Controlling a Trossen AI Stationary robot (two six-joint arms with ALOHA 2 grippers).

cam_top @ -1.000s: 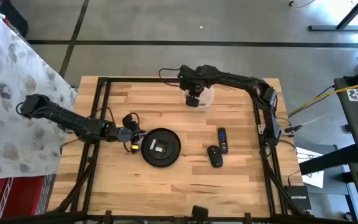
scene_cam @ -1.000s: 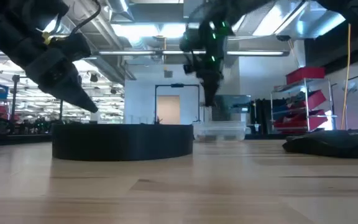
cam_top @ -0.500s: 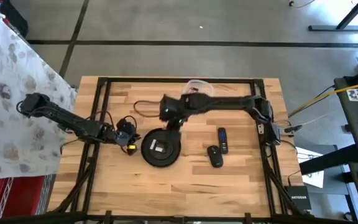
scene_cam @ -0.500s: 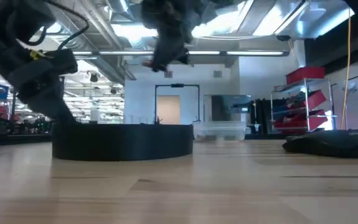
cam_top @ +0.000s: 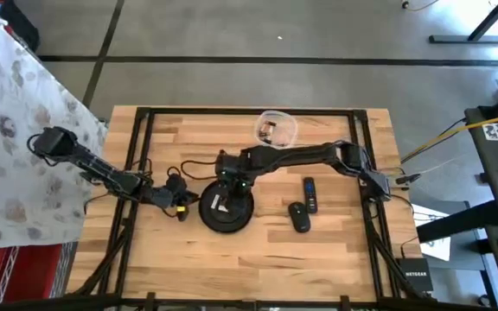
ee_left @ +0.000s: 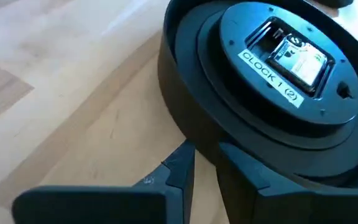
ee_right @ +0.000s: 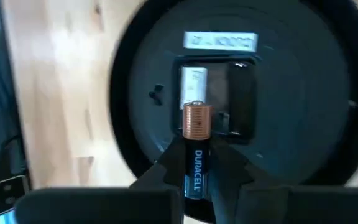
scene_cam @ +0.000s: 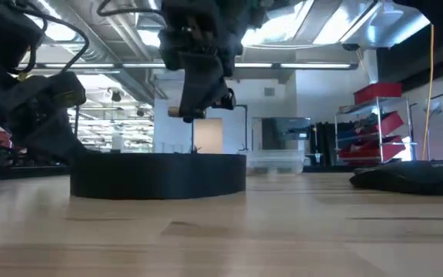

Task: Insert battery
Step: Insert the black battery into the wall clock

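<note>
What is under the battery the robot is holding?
Under the battery, held by the right gripper, lies the black round clock, back side up, with its open battery slot. The slot's contacts cannot be made out.

Clock (ee_right: 241,93) blurred, rim cut off; battery (ee_right: 196,158) lower end hidden between fingers.

"DURACELL" runs along the black body of the battery (ee_right: 196,163) held in the right claw (ee_right: 197,180). A white label (ee_left: 273,68) on the black clock (ee_left: 260,93) back reads "CLOCK 1 (2)". At the high view's lower right, a dark box (cam_top: 414,278) seems to read "NETGEAR".
</note>
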